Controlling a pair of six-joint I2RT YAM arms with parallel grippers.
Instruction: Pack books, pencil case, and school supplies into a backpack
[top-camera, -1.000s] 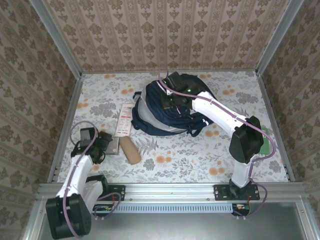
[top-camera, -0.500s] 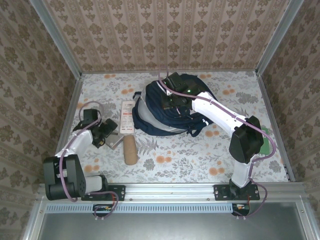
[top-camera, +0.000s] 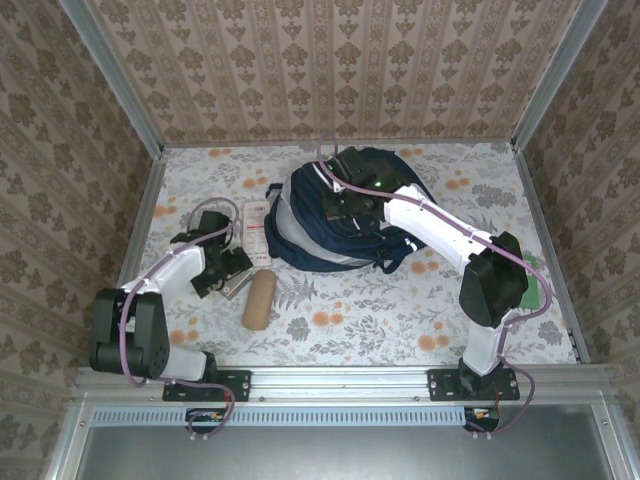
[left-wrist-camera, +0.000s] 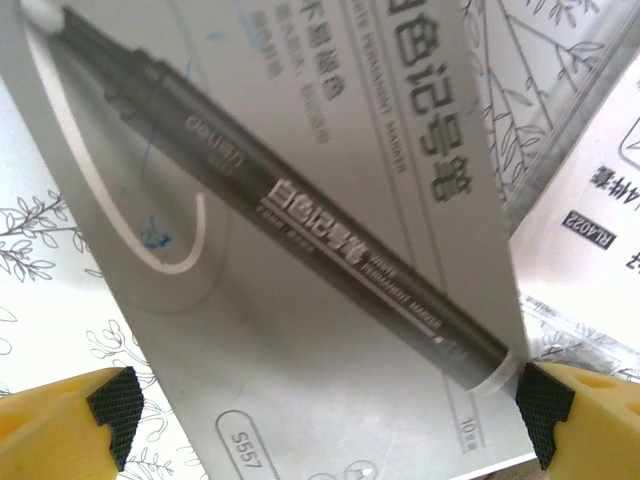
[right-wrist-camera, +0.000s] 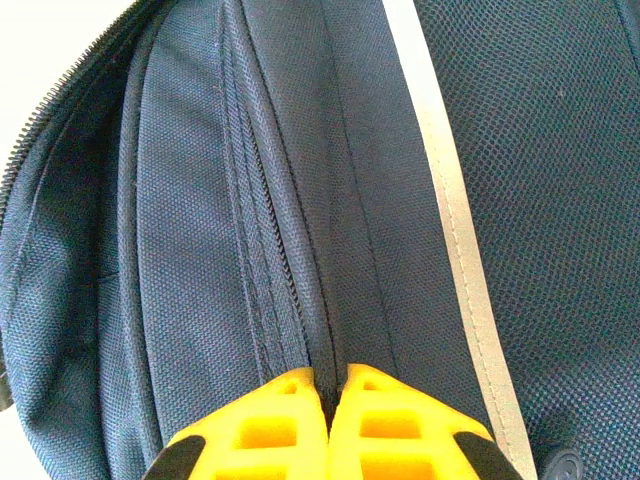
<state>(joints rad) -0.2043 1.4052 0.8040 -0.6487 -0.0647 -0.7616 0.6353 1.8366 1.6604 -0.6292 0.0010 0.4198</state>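
Right gripper (right-wrist-camera: 328, 385) — tight on backpack (right-wrist-camera: 250, 220)

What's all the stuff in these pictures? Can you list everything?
backpack: one, navy blue with white stripes, middle of the table towards the back.
pencil case: one, tan-brown, lying near the front, left of the backpack.
white packet: one, white with red print, flat beside the backpack's left side.
grey packet: one, grey, holding a dark marker, flat under the left tool.
green book: one, green, right edge, mostly hidden by the right arm.
table: one, flowery white cover.
left tool: one, yellow and black, open over the grey packet.
right tool: one, yellow, shut on backpack fabric.
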